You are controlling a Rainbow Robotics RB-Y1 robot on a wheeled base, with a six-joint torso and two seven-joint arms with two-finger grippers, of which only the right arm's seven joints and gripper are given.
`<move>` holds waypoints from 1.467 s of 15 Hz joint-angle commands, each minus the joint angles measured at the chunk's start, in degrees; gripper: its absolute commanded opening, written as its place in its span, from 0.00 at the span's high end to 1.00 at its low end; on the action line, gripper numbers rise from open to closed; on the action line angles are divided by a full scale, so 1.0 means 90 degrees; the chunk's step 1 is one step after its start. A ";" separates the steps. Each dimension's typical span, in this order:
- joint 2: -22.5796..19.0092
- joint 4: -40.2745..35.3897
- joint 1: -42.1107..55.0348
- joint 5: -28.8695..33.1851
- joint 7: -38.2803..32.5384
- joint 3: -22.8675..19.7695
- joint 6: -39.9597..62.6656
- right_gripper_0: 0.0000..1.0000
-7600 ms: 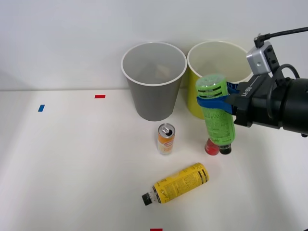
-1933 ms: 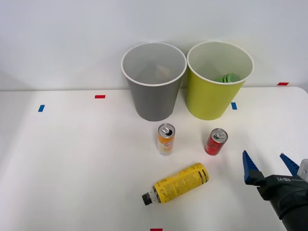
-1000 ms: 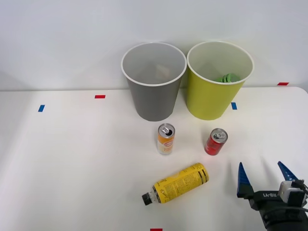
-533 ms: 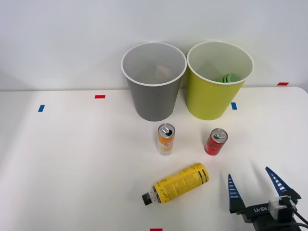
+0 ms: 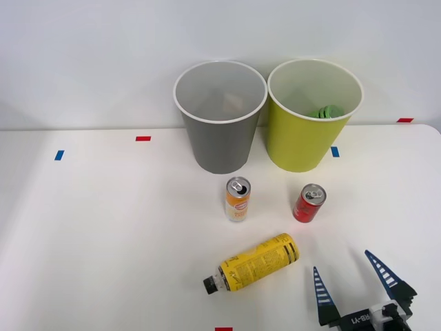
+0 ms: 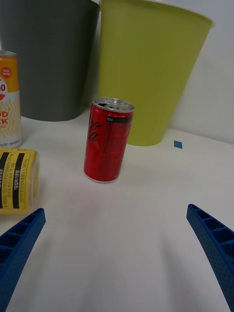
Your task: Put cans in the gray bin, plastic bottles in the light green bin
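The green bottle [image 5: 325, 111] already lies inside the light green bin [image 5: 303, 148], so 1 of the 4 items looks sorted. The gray bin [image 5: 219, 141] beside it appears to hold no can yet, though its bottom is not fully visible. Left on the counter [image 5: 103, 227] are 3 things: the orange-and-white can [image 5: 238, 199] standing upright in front of the gray bin, the red can [image 5: 309, 203] upright in front of the light green bin, and the yellow bottle [image 5: 252, 263] lying on its side nearer the robot. The right hand [image 5: 351, 279] sits low at the near edge of the counter, its blue fingers [image 6: 19, 239] spread wide and holding nothing, facing the red can, which is probably the next pick.
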 commanded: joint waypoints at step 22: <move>0.0031 0.0150 0.0540 -0.0593 0.0058 0.0156 -0.0609 0.00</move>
